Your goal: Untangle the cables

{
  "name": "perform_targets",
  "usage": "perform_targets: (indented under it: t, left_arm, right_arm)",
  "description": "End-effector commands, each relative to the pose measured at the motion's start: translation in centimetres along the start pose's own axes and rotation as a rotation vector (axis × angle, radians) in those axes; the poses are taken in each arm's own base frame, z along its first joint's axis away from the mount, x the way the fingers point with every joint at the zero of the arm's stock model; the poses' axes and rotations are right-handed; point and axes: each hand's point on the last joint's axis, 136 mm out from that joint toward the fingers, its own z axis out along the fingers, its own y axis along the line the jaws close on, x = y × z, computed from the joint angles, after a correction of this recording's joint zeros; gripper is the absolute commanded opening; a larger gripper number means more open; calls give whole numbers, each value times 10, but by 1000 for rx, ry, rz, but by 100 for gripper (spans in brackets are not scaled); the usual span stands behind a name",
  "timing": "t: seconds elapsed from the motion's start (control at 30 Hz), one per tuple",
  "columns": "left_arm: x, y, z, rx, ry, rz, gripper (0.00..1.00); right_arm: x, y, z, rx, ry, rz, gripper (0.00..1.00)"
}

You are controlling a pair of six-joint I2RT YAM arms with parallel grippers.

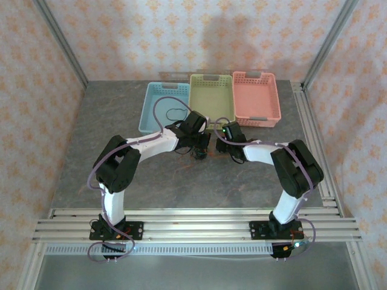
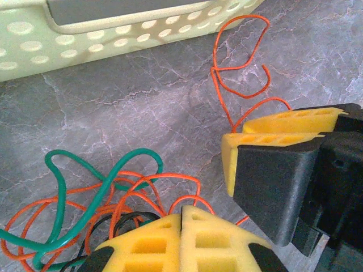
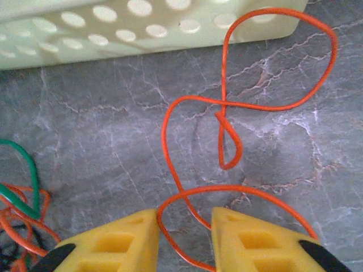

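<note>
A tangle of orange (image 2: 170,180), green (image 2: 102,192) and black (image 2: 99,224) cables lies on the grey table, just in front of the green basket (image 2: 113,45). My left gripper (image 2: 181,211) is shut at the tangle's edge, with orange loops running into its closed tips. One long orange cable (image 3: 224,85) trails right in loose loops. My right gripper (image 3: 184,218) is open low over it, and a loop of that cable lies between its fingers. In the top view both grippers, left (image 1: 198,151) and right (image 1: 222,147), meet at mid-table.
Three baskets stand in a row at the back: blue (image 1: 148,106), green (image 1: 196,81) and pink (image 1: 275,99). A thin dark cable (image 1: 175,113) lies in the blue one. The right gripper's yellow fingers (image 2: 272,136) sit close beside my left gripper.
</note>
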Motion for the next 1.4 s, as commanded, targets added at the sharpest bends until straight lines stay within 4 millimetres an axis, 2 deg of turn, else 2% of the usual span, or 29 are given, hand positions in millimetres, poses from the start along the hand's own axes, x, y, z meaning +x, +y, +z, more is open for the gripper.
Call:
perform_targets:
  t: [0.0, 0.1, 0.13, 0.3, 0.37, 0.4, 0.6, 0.8, 1.0, 1.37]
  left_arm:
    - [-13, -1, -14, -7, -53, -10, 0]
    - [-14, 0, -14, -9, -58, -13, 0]
    - [-13, 0, -14, -9, -56, -13, 0]
    - [-12, 1, -10, -18, -34, -18, 27]
    - [-14, -1, -11, -18, -33, -16, 32]
    - [-6, 5, -1, -34, -6, -20, 36]
    - [-3, 8, 5, -57, 24, -24, 60]
    - [0, 17, 10, -108, 47, -27, 61]
    - [4, 23, 19, -149, 96, -31, 58]
    - [5, 30, 18, -184, 98, -37, 57]
  right_arm:
    - [-2, -1, 0, 12, 13, -4, 18]
    - [-11, -5, -10, 36, -37, -9, 2]
    - [-17, -7, -16, 42, -79, -5, 0]
    - [-39, -28, -51, 104, -285, 42, 0]
    - [-44, -36, -64, 127, -345, 62, 0]
    - [-47, -38, -69, 131, -378, 74, 0]
    - [-57, -58, -102, 183, -533, 126, 0]
    - [-62, -84, -134, 252, -680, 198, 0]
    - [-61, -106, -161, 316, -807, 278, 0]
    - [-46, -149, -199, 494, -983, 419, 0]
